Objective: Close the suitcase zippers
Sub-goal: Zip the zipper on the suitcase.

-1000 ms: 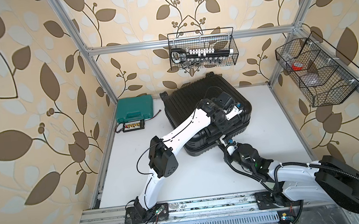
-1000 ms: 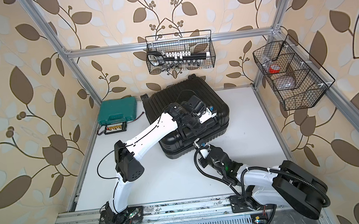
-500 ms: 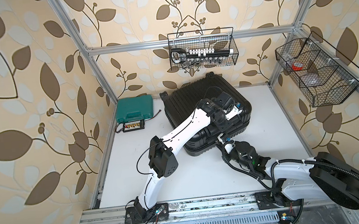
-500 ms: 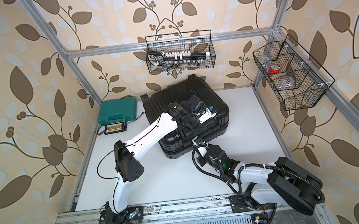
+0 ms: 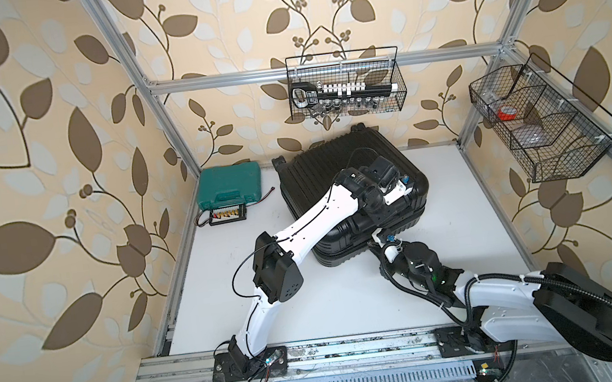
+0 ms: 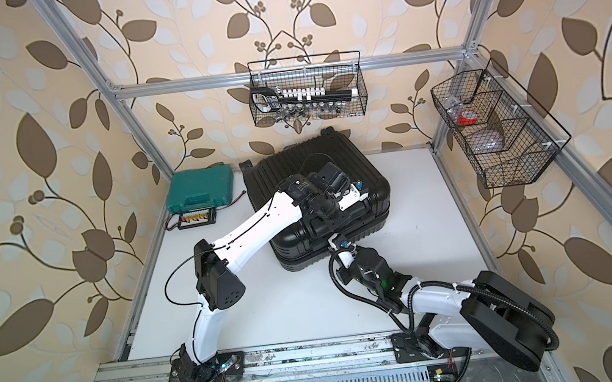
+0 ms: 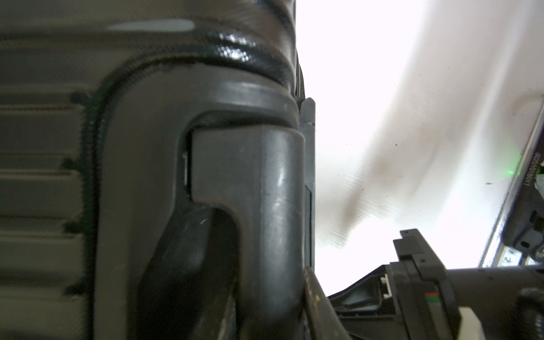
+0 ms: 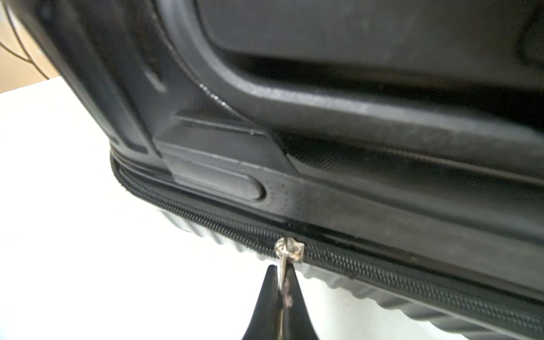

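1. Suitcase (image 5: 307,180) lies flat on the white table (image 5: 350,305), towards the back wall, with its ribbed shell facing up in both top views (image 6: 275,180). A teal tool case (image 5: 230,185) sits apart from it on the left arm's side.
2. The zipper track (image 8: 382,270) runs along the seam on the side of the case that faces the robot's bases. A silver zipper pull (image 8: 283,266) hangs from its slider, just below the handle mount.
3. The right gripper (image 8: 281,282) reaches in low over the table to that near side. Its fingertips are pinched tight on the zipper pull, with the flat tab sandwiched between them right under the slider.
4. The left gripper (image 5: 382,217) comes over the top of the case and bends down onto the same near side. It is above and just beside the right gripper (image 5: 378,236).
5. In the left wrist view, its fingers (image 7: 182,279) stand partway apart, one on each side of the handle (image 7: 265,191). They appear clasped around it.
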Controlling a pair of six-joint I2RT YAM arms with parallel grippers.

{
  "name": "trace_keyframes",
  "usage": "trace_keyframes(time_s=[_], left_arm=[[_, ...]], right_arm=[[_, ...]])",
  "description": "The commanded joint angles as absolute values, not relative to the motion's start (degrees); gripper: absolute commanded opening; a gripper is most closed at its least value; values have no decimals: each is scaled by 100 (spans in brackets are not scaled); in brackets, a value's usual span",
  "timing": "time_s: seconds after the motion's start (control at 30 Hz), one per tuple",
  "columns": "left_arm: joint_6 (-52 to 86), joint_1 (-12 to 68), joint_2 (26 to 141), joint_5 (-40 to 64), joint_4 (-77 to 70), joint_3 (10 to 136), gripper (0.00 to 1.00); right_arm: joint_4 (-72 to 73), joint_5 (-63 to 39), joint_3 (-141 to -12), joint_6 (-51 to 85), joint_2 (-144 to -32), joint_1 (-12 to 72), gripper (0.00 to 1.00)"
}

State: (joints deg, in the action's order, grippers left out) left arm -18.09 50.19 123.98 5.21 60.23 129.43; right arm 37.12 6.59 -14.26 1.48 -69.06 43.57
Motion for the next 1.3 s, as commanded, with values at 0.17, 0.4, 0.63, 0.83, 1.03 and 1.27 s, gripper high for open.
trace_keyframes(time_s=[0.17, 0.4, 0.63, 0.83, 1.03, 1.27], left_arm=[[-1224, 4994, 12138, 193, 5247, 13709, 13], [-999, 4992, 12164, 289, 4910, 13731, 12], [-554, 4992, 12390, 632, 4395, 13698, 10], [-386, 4992, 12505, 1165, 4327, 13703, 14], [-566, 4992, 12084, 1446, 4431, 13319, 65], [-667, 4903, 11274, 1195, 4200, 12707, 77]], right_arm=[[3876, -362, -1701, 0, -6753, 5261, 0], [3925, -225, -2034, 42, -6975, 5783, 0], [4074, -70, -2399, 30, -7405, 6410, 0], [3896, 670, -2386, 334, -7441, 6517, 0], [3546, 1718, -1915, 879, -7152, 6521, 0], [3087, 2546, -1371, 1644, -6565, 6517, 0]])
